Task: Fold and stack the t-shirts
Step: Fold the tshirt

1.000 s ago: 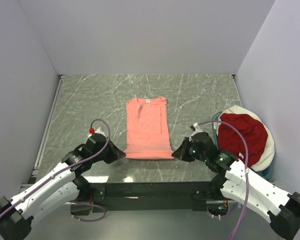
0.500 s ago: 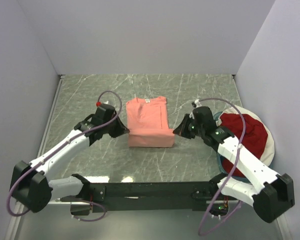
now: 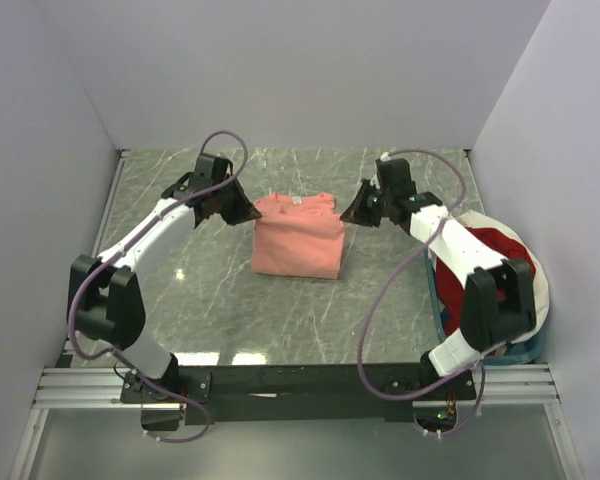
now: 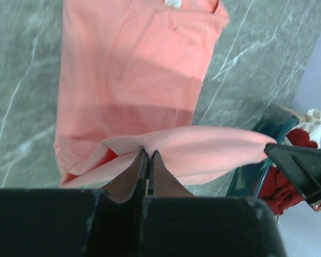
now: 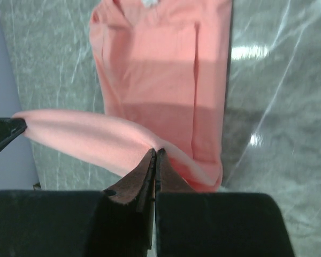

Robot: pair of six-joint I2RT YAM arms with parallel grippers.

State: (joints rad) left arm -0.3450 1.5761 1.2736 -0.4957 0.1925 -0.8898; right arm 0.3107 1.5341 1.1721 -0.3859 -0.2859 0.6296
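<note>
The salmon-pink t-shirt (image 3: 298, 240) lies mid-table, its bottom hem lifted and carried back over the body toward the collar. My left gripper (image 3: 252, 213) is shut on the hem's left corner (image 4: 144, 147), and my right gripper (image 3: 345, 213) is shut on its right corner (image 5: 156, 149). The hem hangs stretched between the two grippers above the shirt (image 4: 150, 69). The small white neck label (image 3: 294, 201) shows at the far edge. A dark red t-shirt (image 3: 492, 270) sits crumpled in the basket at the right.
The white-rimmed round basket (image 3: 536, 300) stands against the right wall beside the right arm. Grey walls close the table on three sides. A metal rail (image 3: 95, 255) runs along the left edge. Marble tabletop (image 3: 280, 320) lies bare in front of the shirt.
Both grippers carried the shirt's bottom hem from the near edge back toward the collar, folding the shirt about in half. Both arms stretched out away from their bases.
</note>
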